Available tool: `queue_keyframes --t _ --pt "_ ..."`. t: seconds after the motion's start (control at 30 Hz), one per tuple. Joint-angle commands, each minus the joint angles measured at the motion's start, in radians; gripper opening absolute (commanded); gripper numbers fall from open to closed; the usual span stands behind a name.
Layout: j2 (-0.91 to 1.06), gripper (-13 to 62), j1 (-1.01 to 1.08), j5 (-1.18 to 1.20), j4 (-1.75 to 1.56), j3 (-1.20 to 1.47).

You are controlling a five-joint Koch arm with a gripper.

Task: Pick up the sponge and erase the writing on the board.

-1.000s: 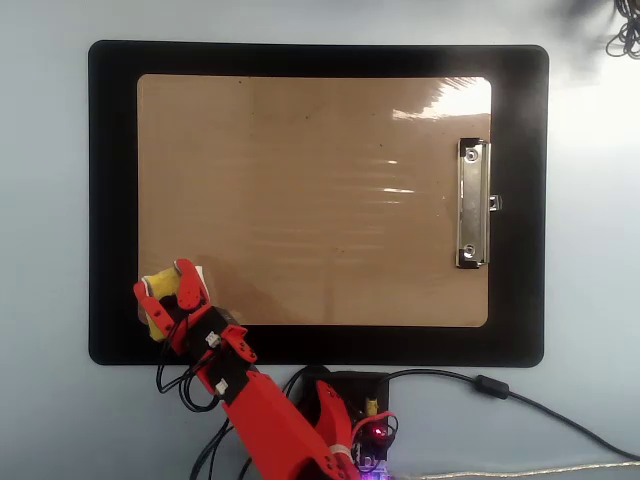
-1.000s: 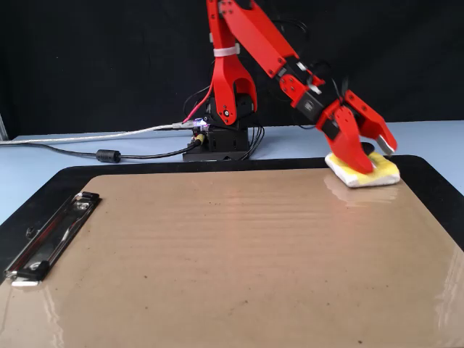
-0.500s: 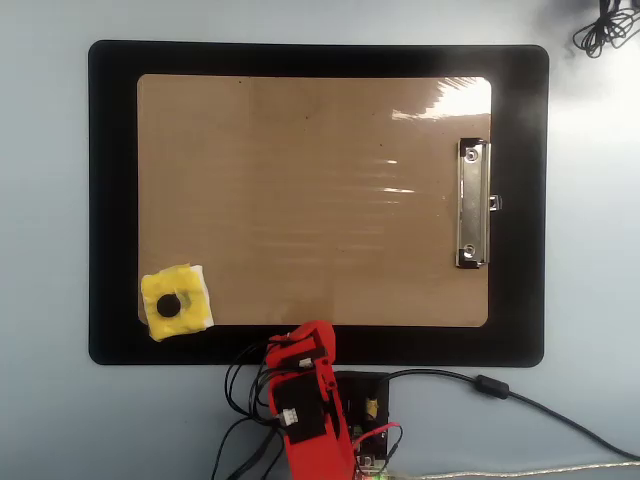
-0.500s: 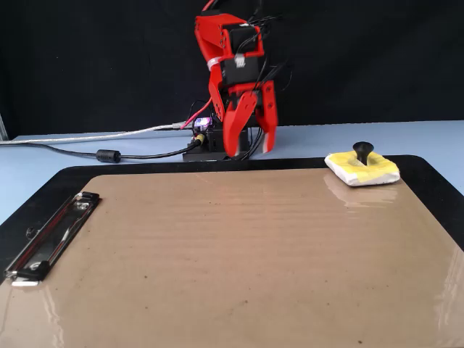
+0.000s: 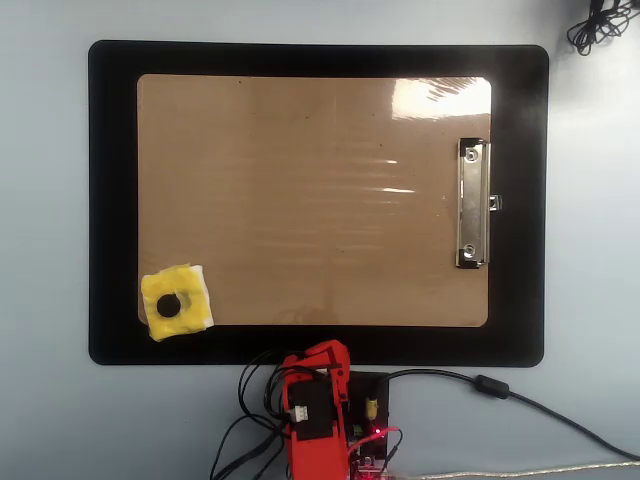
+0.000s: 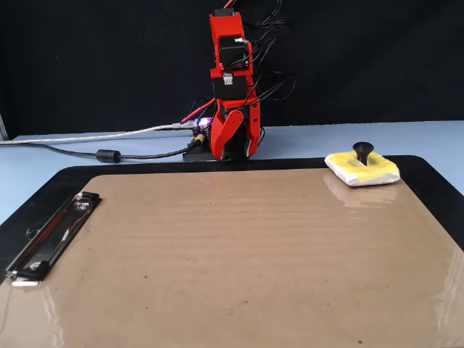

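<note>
The yellow sponge (image 5: 177, 303) with its black knob lies on the tan board's (image 5: 310, 200) lower left corner in the overhead view. In the fixed view the sponge (image 6: 362, 168) sits at the board's (image 6: 232, 261) far right corner, free of the arm. No writing shows on the board in either view. The red arm is folded back over its base, and its gripper (image 6: 233, 151) hangs tip-down behind the mat's far edge, jaws slightly apart and holding nothing. From above, the gripper (image 5: 328, 354) sits just below the mat, well right of the sponge.
A black rounded mat (image 5: 112, 200) lies under the board. The silver clip (image 5: 472, 203) is on the board's right side in the overhead view, and the clip (image 6: 51, 232) is on the left in the fixed view. Cables (image 6: 109, 154) trail from the arm's base (image 6: 217, 148).
The gripper let go of the sponge and pulled away from it. The arm swung back and folded upright over its base. The sponge stayed on the board's corner.
</note>
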Motion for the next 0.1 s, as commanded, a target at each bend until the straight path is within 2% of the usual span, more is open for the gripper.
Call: queue_keyframes --t 0.0,0.07 --pt "0.037 34.3 -0.017 0.003 0.017 -0.014" --pt "0.037 34.4 -0.017 0.003 0.017 -0.014"
